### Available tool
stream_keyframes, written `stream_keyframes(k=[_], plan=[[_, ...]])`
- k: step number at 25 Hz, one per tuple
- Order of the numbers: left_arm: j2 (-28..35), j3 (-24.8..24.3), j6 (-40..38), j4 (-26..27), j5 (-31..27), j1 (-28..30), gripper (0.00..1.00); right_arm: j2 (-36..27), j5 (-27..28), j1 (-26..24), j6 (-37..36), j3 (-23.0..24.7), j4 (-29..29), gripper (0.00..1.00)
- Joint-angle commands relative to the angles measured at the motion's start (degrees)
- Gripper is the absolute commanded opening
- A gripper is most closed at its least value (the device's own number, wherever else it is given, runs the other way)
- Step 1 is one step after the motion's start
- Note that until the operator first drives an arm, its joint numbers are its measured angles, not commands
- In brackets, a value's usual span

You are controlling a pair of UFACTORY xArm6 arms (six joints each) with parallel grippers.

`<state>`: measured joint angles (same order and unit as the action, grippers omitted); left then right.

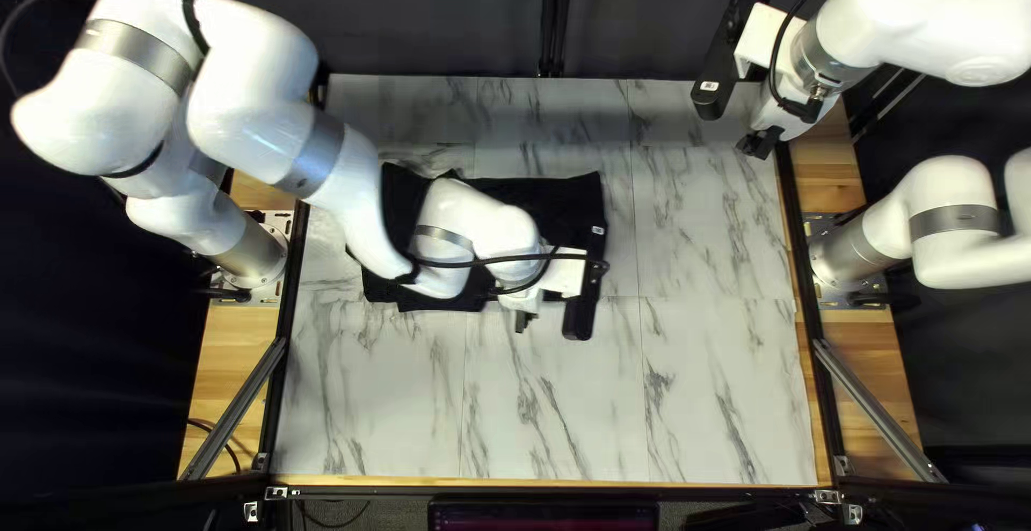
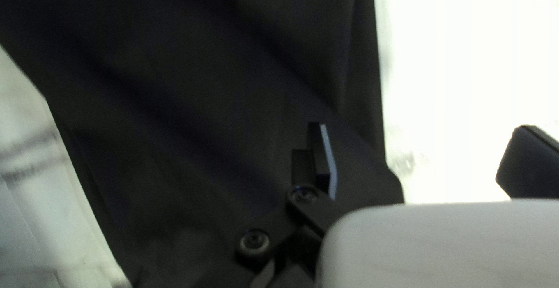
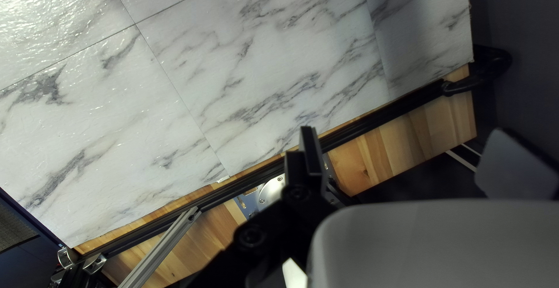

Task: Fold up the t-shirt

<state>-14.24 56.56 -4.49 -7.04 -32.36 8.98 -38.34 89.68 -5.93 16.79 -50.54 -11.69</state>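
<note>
On the marbled tabletop (image 1: 703,391), have the black t-shirt (image 1: 577,204) lying left of centre; hold the left gripper (image 1: 524,322) open by its near edge, the right gripper (image 1: 760,144) open near the far right corner.

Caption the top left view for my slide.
Left arm stretched over a black t-shirt, right arm's tool by the table's far corner.

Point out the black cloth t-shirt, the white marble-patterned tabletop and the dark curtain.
Black cloth t-shirt (image 2: 204,101): left wrist view, middle of the fabric.
White marble-patterned tabletop (image 1: 558,402): top left view, bare near part.
Dark curtain (image 1: 430,21): top left view, part behind the table.
</note>
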Motion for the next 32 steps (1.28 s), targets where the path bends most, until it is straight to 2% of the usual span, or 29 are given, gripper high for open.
stream_keyframes(k=[1,6,12,20,23,24,25,31,32], plan=[[-4.1,3.4,1.9,0.5,2.4,-1.1,1.00,0.0,0.0,0.0,0.0,0.0,0.0,1.00],[-6.4,5.6,0.5,-2.2,1.7,-1.9,1.00,0.0,0.0,0.0,0.0,0.0,0.0,1.00],[-8.3,8.1,-4.5,-7.5,-2.5,-1.7,1.00,0.0,0.0,0.0,0.0,0.0,0.0,1.00],[-12.7,14.5,-7.5,-11.0,-7.9,-0.5,0.98,0.0,0.0,0.0,0.0,0.0,0.0,1.00],[-13.6,15.3,-8.0,-11.4,-8.3,-0.3,0.84,0.0,0.0,0.0,0.0,0.0,0.0,1.00],[-13.7,15.3,-8.0,-11.3,-8.4,-0.2,0.83,0.0,0.0,0.0,0.0,0.0,0.0,1.00],[-13.7,15.4,-8.0,-11.2,-8.5,-0.1,0.77,0.0,0.0,0.0,0.0,0.0,0.0,1.00],[-14.9,16.2,-7.0,-10.4,-8.4,-0.4,0.69,0.0,0.0,0.0,0.0,0.0,0.0,1.00],[-14.8,16.2,-6.9,-10.2,-8.5,-0.5,0.63,0.0,0.0,0.0,0.0,0.0,0.0,1.00]])
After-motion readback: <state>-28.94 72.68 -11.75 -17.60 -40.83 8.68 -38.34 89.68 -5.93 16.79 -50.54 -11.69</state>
